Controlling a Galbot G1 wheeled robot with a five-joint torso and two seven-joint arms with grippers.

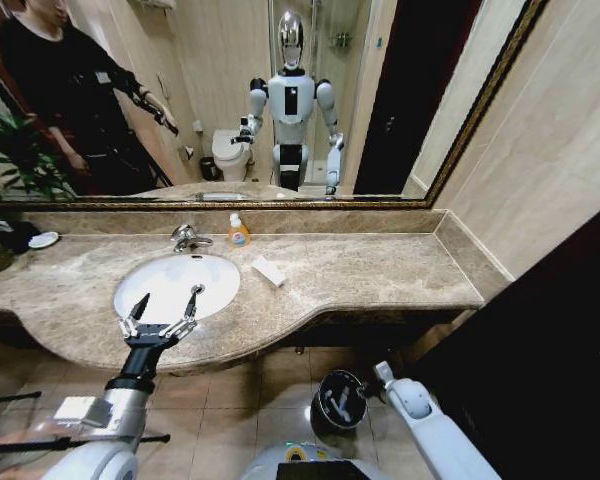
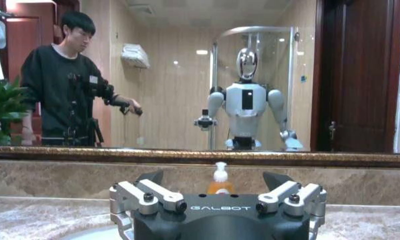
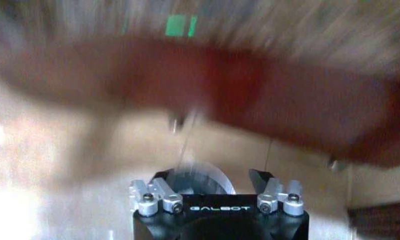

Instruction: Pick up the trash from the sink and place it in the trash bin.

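Note:
The white oval sink [image 1: 170, 275] is set in the marble countertop [image 1: 380, 275]. My left gripper [image 1: 169, 297] hovers over the basin's near rim, open, with nothing between its fingers; in the left wrist view the left gripper [image 2: 213, 179] faces the mirror. A flat white packet of trash [image 1: 268, 270] lies on the counter just right of the basin. The round black trash bin [image 1: 338, 400] stands on the floor under the counter edge. My right arm [image 1: 425, 415] reaches down beside it. The right gripper [image 3: 210, 175] has its fingers spread, with a blurred pale shape between them.
An orange soap bottle [image 1: 238, 232] stands behind the sink by the chrome faucet [image 1: 187, 238]; the soap bottle [image 2: 220, 180] faces the left gripper. A plant [image 1: 0, 180] and small dish [image 1: 43, 240] sit at the counter's far left. A dark door [image 1: 540, 360] stands on the right.

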